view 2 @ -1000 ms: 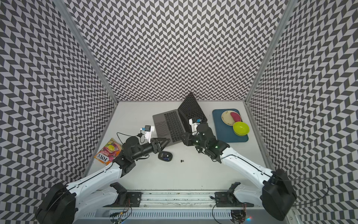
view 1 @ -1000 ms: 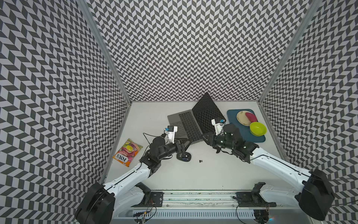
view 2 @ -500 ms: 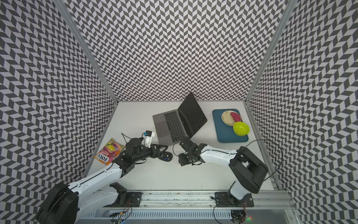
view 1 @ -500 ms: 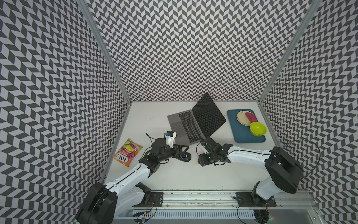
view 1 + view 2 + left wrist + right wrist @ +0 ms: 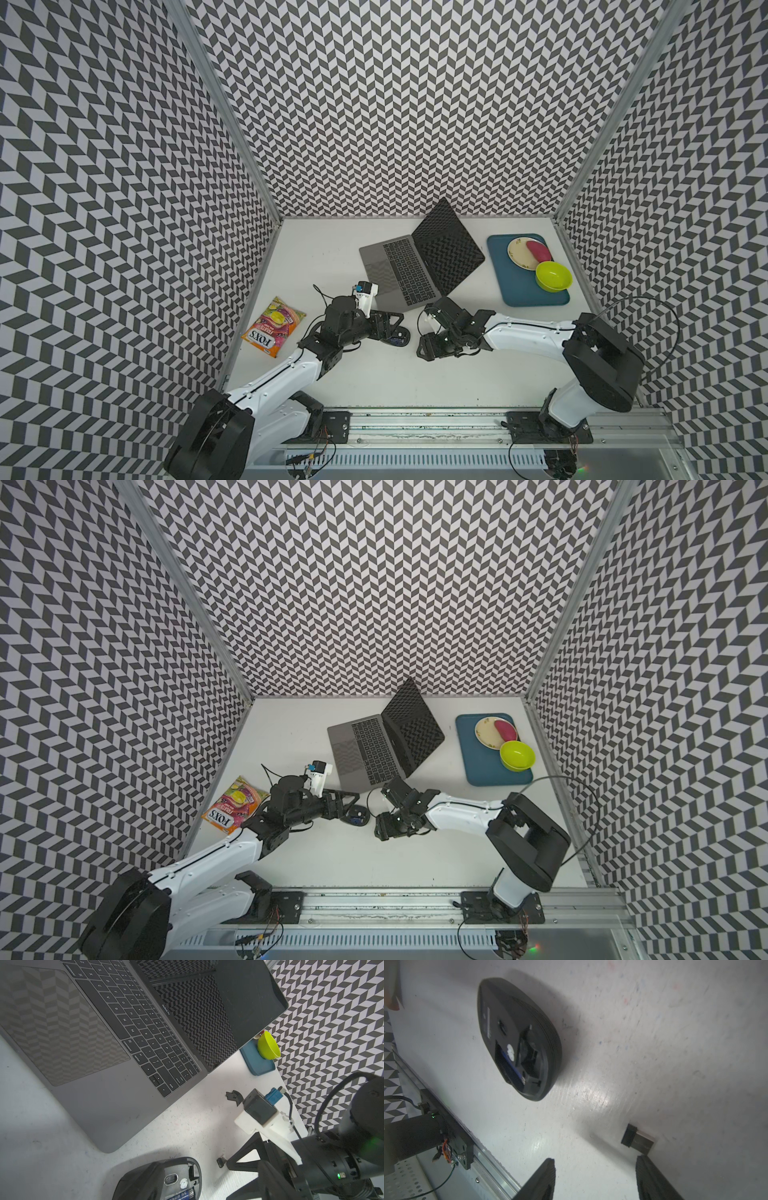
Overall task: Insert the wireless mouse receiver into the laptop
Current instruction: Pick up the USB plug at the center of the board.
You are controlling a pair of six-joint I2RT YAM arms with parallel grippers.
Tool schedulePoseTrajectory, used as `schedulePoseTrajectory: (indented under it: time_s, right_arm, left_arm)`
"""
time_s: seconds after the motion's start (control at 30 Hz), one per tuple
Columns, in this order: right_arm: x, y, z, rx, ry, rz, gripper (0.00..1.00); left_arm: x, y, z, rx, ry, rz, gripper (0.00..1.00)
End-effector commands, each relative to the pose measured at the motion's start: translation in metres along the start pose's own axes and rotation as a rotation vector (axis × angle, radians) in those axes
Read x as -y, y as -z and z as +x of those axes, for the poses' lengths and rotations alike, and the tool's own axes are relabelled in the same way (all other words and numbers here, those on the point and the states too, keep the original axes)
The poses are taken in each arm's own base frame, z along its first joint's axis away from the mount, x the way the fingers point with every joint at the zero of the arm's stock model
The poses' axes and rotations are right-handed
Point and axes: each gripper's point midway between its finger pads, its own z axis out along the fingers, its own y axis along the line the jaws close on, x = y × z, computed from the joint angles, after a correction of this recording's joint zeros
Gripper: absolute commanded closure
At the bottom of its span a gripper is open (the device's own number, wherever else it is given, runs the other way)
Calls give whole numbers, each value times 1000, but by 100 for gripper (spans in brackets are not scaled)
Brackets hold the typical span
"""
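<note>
Lying near receiver point(image 5: 637, 1140): upturned mouse point(image 5: 512, 1028); cover piece point(image 5: 233, 1096) near laptop point(image 5: 104, 1088)

Out to the left of the left gripper point(image 5: 390, 323), back beside its arm, the orange snack bag point(image 5: 272, 328) point(image 5: 235, 806) carries "FOX'S" in bold letters with "FRUITS" above it, legible in both top views. Ahead of that gripper, in the left wrist view, the laptop point(image 5: 116, 1105) shows "MacBook Pro" under its screen, and keys marked "command", "option", "shift", "return" and single letters. Print on the blue battery point(image 5: 184, 1194) inside the mouse point(image 5: 145, 1180) is too blurred to read.
</note>
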Motion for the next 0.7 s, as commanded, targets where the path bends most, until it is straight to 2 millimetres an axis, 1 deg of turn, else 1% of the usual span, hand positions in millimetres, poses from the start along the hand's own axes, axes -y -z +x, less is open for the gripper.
schedulePoseTrajectory:
  time_s: [0.0,0.2,0.33,0.5,0.6,0.67]
  right_arm:
    - [10,-7,-11,34,27,79,37]
    - [2,-16,-20,34,53,52,38]
    - [3,-18,-21,28,72,73,39]
    - [14,-9,-19,44,133,238,43]
    - [22,-4,-18,46,178,353,48]
    - [23,-3,-19,50,199,393,52]
  left_arm:
    - [2,1,-10,21,-18,-4,23]
    - [-1,2,-11,28,-19,-18,23]
    - [-2,3,-11,31,-19,-20,22]
    - [-2,4,-11,37,-19,-25,22]
    - [-3,5,-13,45,-22,-30,22]
    - [-2,6,-14,49,-26,-31,22]
